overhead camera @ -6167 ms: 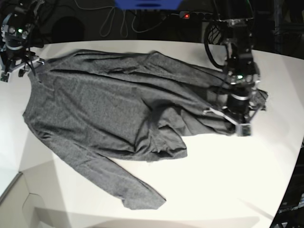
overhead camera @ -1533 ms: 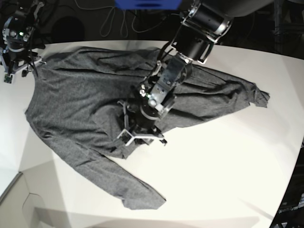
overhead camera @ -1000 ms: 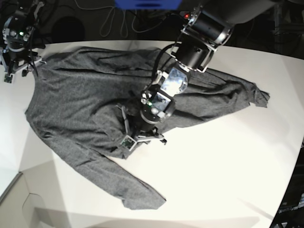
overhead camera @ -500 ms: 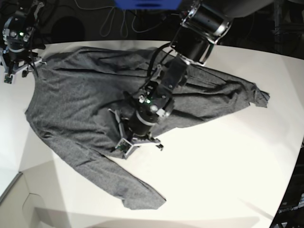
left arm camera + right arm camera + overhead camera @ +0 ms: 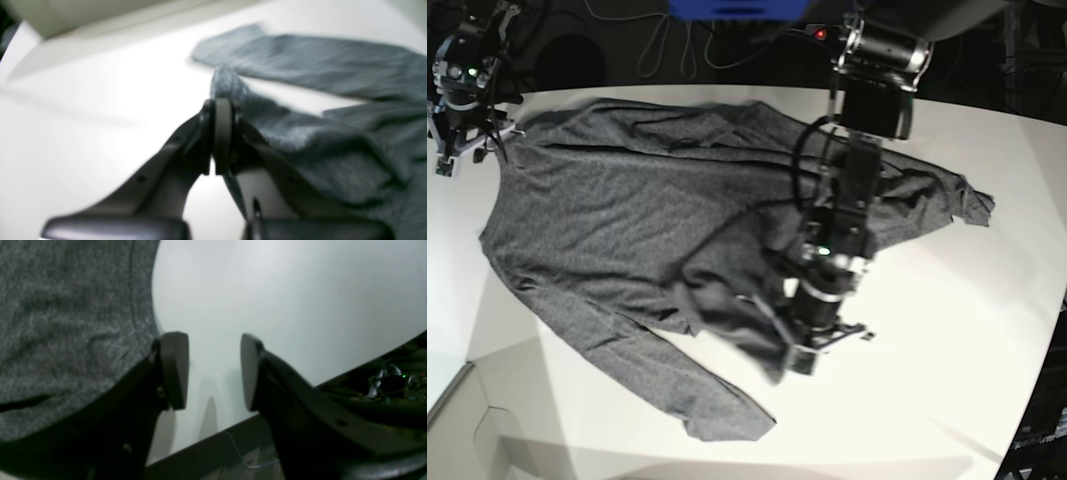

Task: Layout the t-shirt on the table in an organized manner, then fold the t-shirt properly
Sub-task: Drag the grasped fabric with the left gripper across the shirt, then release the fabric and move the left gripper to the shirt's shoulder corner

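Left gripper (image 5: 218,133): jaws pressed together, arm stretched mid-scene.
Right gripper (image 5: 213,370): jaws parted, holding nothing.

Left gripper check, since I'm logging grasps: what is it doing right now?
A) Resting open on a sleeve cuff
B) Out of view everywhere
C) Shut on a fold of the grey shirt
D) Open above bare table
C: in the left wrist view the left gripper has its jaws pressed together with a fold of the t-shirt pinched between them.

Left fingers (image 5: 799,357) have clamped and dragged the t-shirt (image 5: 627,210) hem.
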{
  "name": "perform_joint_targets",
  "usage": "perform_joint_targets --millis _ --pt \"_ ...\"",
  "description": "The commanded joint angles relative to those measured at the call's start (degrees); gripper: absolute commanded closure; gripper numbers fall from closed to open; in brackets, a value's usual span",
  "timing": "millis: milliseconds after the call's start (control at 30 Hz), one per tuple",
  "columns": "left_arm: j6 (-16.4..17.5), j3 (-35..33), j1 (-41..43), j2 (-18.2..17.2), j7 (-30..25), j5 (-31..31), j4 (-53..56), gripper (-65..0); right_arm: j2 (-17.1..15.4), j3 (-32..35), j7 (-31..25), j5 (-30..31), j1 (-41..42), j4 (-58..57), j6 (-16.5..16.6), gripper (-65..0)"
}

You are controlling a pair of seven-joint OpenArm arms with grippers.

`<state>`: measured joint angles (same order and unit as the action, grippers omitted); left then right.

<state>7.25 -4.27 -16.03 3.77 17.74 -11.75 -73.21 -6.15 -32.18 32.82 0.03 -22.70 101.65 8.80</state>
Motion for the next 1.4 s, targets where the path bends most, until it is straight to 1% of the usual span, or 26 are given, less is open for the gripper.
perform_joint_targets --millis 0,167,400,567,667,733,800,1000,1133,1233,1367 --pt "0.0 0.8 -2.7 0.1 -2.0 0.3 -0.7 -0.2 -0.7 -0.3 -1.3 -0.1 0.1 0.9 -0.1 -26.1" --pt "0.1 4.0 -4.8 -2.9 -2.0 0.3 -0.3 -0.2 -0.7 -0.3 -1.3 -0.1 0.1 0.9 -0.1 -26.1" --pt "-0.2 4.3 -6.0 -5.3 -1.7 0.3 -2.4 -0.2 -0.7 -0.3 -1.3 -0.1 0.1 0.9 -0.1 -26.1" --pt "-0.2 4.4 -4.2 -5.7 -1.6 -0.3 -10.7 -0.2 -0.6 -0.3 -1.3 -0.1 0.1 0.9 -0.1 -26.1" --pt "-0.2 5.5 -3.5 -6.5 -1.1 -0.3 -14.1 -0.2 -0.5 -0.3 -1.3 -0.1 0.0 0.9 -0.1 -26.1" --pt "-0.2 6.3 -3.8 -6.7 1.1 -0.3 -14.4 -0.2 -0.5 -0.3 -1.3 -0.1 0.0 0.9 -0.1 -26.1" --pt "-0.1 7.1 -4.0 -7.1 2.1 0.2 -14.3 -0.2 -0.5 -0.3 -1.3 -0.1 0.0 0.9 -0.1 -26.1" --pt "0.1 11.4 -4.9 -7.2 2.1 -0.2 -14.2 -0.2 -0.5 -0.3 -1.3 0.0 0.0 0.9 -0.1 -26.1" --pt "0.3 14.0 -6.2 -7.2 2.1 0.1 -12.1 -0.2 -0.5 -0.3 -1.3 0.0 0.0 0.9 -0.1 -26.1" --pt "0.3 13.5 -6.6 -8.3 2.0 0.3 -11.9 -0.2 -0.5 -0.3 -1.3 0.0 0.0 0.9 -0.1 -26.1" --pt "0.3 13.5 -8.8 -7.9 2.0 0.3 -10.5 -0.2 -0.4 -0.3 -1.3 0.0 0.0 0.9 -0.1 -26.1"
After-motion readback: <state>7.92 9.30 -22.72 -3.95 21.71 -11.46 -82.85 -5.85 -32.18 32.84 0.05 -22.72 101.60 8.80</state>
